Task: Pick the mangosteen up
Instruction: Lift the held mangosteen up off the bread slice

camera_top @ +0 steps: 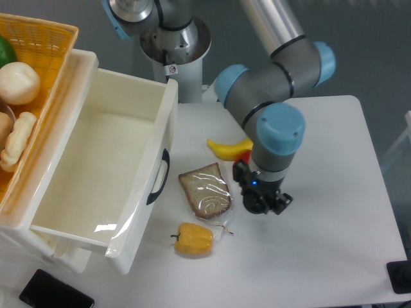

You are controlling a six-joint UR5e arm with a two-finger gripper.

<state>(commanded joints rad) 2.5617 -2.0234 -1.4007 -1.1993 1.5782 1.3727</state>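
My gripper [263,202] points straight down at the white table [321,192], just right of a bagged bread slice [205,191]. The blue-capped wrist sits over it and hides the fingers from above, so whether they are open or shut does not show. The mangosteen is hidden; only dark gripper parts show under the wrist, and I cannot tell whether the fruit is among them. A sliver of a red fruit [246,157] peeks out at the wrist's upper left edge.
A yellow banana [226,149] lies behind the bread. A yellow bell pepper [194,239] lies in front of it. An open white drawer [154,167] stands at the left with an orange basket [38,32] of food above it. A black phone [54,295] lies at the front left.
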